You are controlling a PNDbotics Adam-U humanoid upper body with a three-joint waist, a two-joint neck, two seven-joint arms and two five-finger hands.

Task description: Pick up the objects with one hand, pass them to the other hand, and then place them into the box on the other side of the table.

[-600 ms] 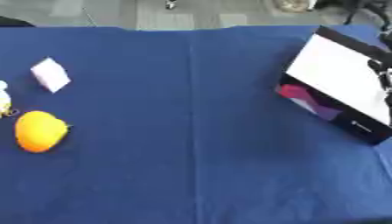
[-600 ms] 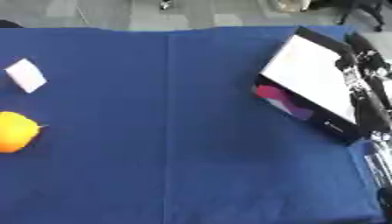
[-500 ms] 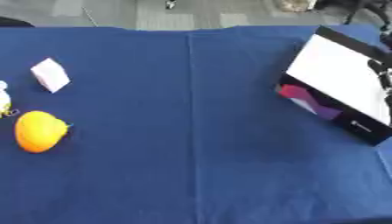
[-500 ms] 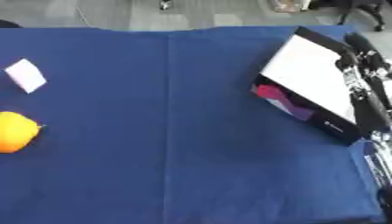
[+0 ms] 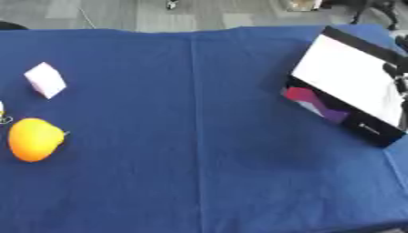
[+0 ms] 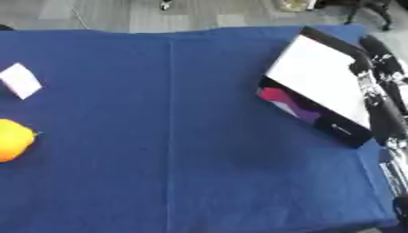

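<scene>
At the far left edge of the left eye view a small white thing (image 5: 2,109) with a thin metal loop just shows; the right eye view cuts it off. Beside it on the blue tablecloth (image 5: 199,136) lies an orange-yellow fruit (image 5: 33,139), rounded with a short stem tip on its right side. Above the fruit stands a small white block (image 5: 45,80), tilted on a corner; no writing can be read on it.

Across the cloth, well apart from these, sits the box (image 6: 318,86) on the right side: black-walled, with a white inner face and a magenta and purple panel at its lower left. A small pale mark on its black front edge is too blurred to read.

The right eye view shows the robot's right arm (image 6: 381,100), black with silver joints, running down the right edge just beside the box; the left eye view shows only its fingers. The right hand (image 6: 394,175) appears only as dark, blurred finger shapes by the box's upper right corner, and whether it is open or closed cannot be told. The fruit and the block lie far to the left of that hand, the box just below and to its left. The left hand shows in neither view.
</scene>
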